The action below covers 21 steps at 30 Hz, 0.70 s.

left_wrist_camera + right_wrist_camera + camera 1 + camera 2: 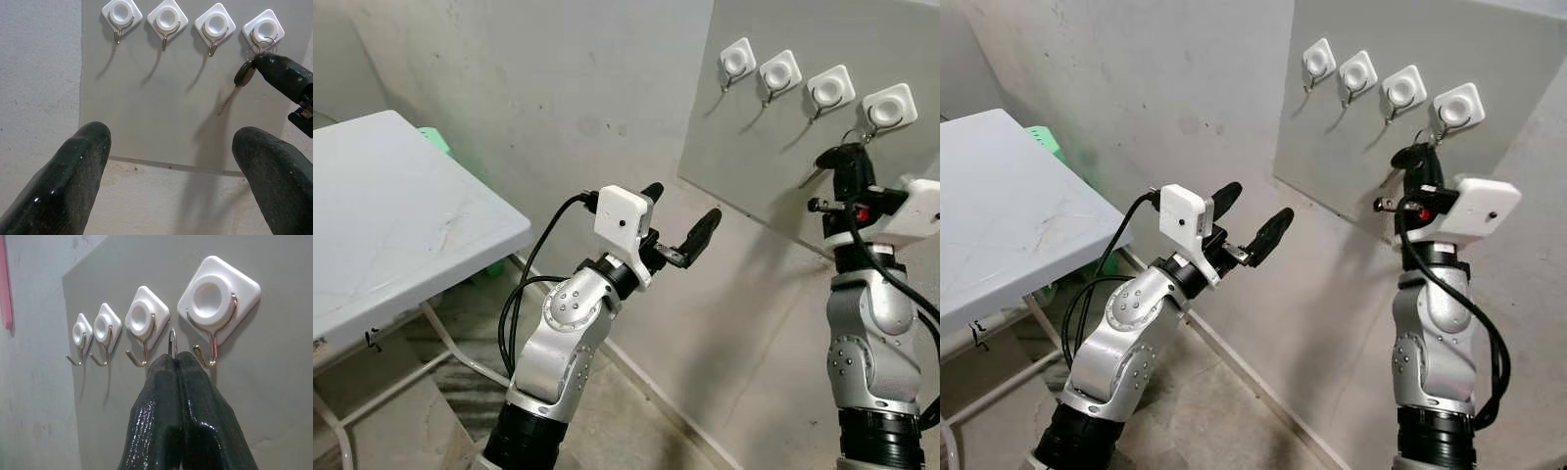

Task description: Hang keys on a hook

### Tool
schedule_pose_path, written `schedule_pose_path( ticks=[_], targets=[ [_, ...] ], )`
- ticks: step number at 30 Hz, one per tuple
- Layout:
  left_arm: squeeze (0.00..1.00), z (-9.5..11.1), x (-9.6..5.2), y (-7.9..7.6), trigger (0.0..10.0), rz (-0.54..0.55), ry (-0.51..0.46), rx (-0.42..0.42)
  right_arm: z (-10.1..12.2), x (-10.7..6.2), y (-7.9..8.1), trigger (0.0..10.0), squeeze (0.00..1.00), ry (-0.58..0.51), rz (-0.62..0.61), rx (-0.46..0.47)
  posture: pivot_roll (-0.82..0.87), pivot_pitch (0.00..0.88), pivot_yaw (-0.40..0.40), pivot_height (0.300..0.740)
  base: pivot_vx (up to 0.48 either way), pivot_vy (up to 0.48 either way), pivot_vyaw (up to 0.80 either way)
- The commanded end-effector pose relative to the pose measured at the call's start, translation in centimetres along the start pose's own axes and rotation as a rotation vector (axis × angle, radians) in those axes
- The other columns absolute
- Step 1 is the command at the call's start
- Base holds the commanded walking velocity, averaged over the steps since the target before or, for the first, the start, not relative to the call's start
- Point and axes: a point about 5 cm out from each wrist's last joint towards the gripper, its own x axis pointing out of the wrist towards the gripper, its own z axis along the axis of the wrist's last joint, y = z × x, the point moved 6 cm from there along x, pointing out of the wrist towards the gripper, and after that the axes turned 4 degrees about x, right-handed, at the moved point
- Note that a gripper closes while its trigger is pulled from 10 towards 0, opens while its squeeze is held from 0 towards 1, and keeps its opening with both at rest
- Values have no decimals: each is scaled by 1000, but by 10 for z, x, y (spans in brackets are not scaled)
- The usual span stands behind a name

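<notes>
Silver right arm raised, end effector [177, 357] pinching keys [244, 72] at hook [211, 350].

Your right gripper [177, 360] is raised with fingers pinched together, while your left gripper [677, 225] is held forward, fingers spread.

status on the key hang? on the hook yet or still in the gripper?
Done: the keys are picked up and raised to the board of four hooks.
In hand: the right gripper is shut on the key ring, right beside the rightmost hook. Whether the ring has caught the hook is unclear.
Left: seat the ring, then release. The left gripper is open, away from the board.
</notes>
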Motion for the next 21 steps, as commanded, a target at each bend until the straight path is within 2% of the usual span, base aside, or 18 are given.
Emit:
schedule_pose_path(
  ticks=[1, 11, 14, 21],
  targets=[
    [0, 9, 3, -4, 10000, -19, -24, 6, 9, 5, -5, 10000, 0, -23, -19, 20, -32, 64, -17, 740, 0, 0, 0],
    [0, 10, 2, -3, 10000, -9, -26, 0, -4, 2, -17, 10000, 0, 32, -77, 128, -28, 67, -25, 740, 0, 0, 0],
    [0, 10, 1, -2, 10000, -3, -25, -3, -14, -4, -17, 10000, 0, 65, -84, 206, -26, 68, -25, 740, 0, 0, 0],
    [0, 10, 0, -2, 10000, -2, -23, -9, -19, -10, -18, 10000, 0, 71, -112, 276, -25, 65, -24, 740, 0, 0, 0]
  ],
)
